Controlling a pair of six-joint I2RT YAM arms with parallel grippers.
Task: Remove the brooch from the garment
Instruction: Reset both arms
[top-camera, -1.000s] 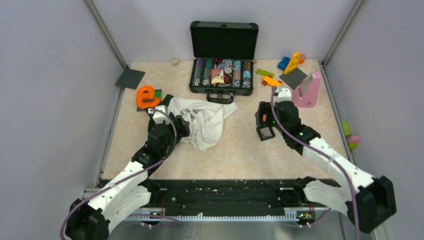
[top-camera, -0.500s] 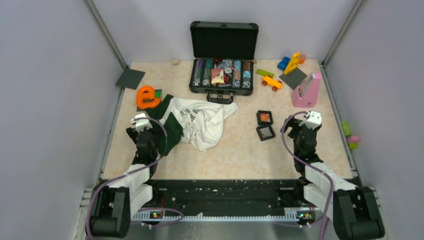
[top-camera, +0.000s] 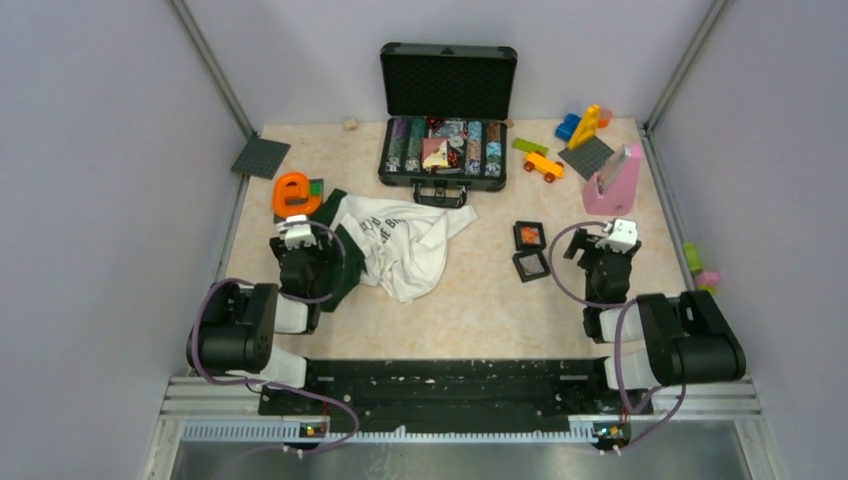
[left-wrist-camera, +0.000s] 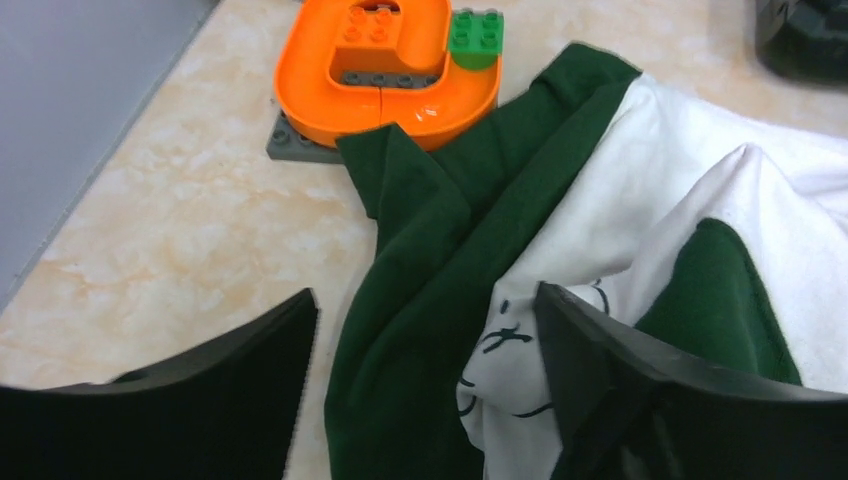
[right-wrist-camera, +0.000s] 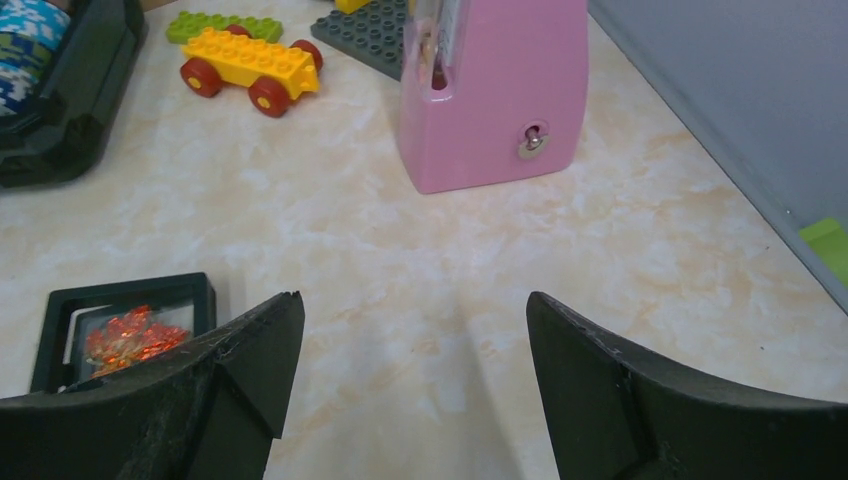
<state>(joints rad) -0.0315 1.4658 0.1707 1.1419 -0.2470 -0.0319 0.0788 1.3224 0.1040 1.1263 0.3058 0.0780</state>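
Both arms sit tucked low by their bases. The left gripper (left-wrist-camera: 425, 300) stands wide with nothing in it. The crumpled green-and-white shirt (left-wrist-camera: 640, 180) lies right under and ahead of it, with an orange letter "e" (left-wrist-camera: 385, 75) beyond. The right gripper (right-wrist-camera: 412, 300) is wide and empty too. The orange-red brooch (right-wrist-camera: 130, 335) rests in a small black frame case (right-wrist-camera: 125, 290) just outside its left finger, well apart from the shirt. A pink metronome (right-wrist-camera: 495, 100) stands ahead.

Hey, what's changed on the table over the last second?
Both arms folded back toward their bases. The left end effector drew off the garment. The right end effector pulled back from the small black box where the brooch lies. Both are open and hold nothing. The garment, box, orange letter and case stayed put.
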